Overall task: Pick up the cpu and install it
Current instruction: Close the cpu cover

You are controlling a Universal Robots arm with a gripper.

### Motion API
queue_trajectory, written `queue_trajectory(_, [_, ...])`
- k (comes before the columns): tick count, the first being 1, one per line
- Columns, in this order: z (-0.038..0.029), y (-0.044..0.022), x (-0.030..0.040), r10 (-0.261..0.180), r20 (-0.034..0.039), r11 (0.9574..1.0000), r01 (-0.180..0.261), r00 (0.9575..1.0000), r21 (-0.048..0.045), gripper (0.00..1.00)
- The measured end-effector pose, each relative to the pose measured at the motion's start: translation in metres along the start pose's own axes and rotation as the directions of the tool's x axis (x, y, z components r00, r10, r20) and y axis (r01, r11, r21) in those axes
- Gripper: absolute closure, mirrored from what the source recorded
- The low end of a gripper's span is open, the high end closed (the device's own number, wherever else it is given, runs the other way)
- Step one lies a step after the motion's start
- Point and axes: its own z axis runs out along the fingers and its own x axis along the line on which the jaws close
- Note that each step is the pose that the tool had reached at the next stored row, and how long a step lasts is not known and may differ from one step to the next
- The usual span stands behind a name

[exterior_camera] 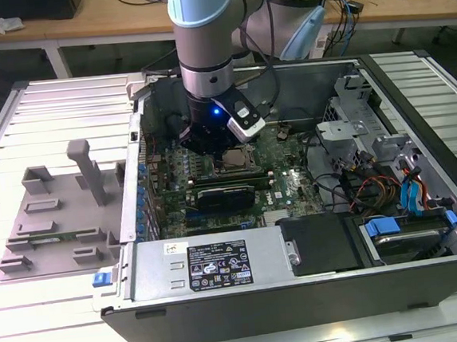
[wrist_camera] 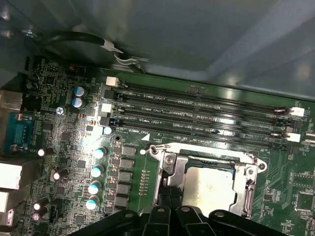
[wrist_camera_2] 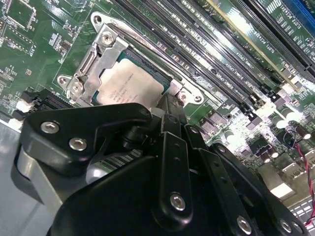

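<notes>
Hovering just above the motherboard [exterior_camera: 287, 187] inside the open computer case [exterior_camera: 319, 295], the gripper [exterior_camera: 223, 146] stands squarely over the cpu [wrist_camera_2: 130, 86], which lies flat within its metal socket frame [wrist_camera_2: 105, 47], apparently so the chip seats level; the gripper is closed.

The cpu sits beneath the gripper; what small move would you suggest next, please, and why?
Probably a short, straight lift with no sideways drift: the cpu already lies flat inside the socket frame, and the gripper hangs close over its edge.
</notes>
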Motion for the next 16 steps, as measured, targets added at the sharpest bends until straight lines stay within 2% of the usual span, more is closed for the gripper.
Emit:
queue_trajectory(5, [-0.0039, -0.0006, -0.0001, 0.0, 0.0, 1.0, 0.0, 1.0, 0.0001, 0.89])
queue_trajectory(10, [-0.0013, -0.0056, 0.0008, 0.0, 0.0016, 1.0, 0.0, 1.0, 0.0002, 0.89])
queue_trajectory(16, [-0.0018, -0.0065, 0.001, 0.0, 0.0014, 1.0, 0.0, 1.0, 0.0003, 0.89])
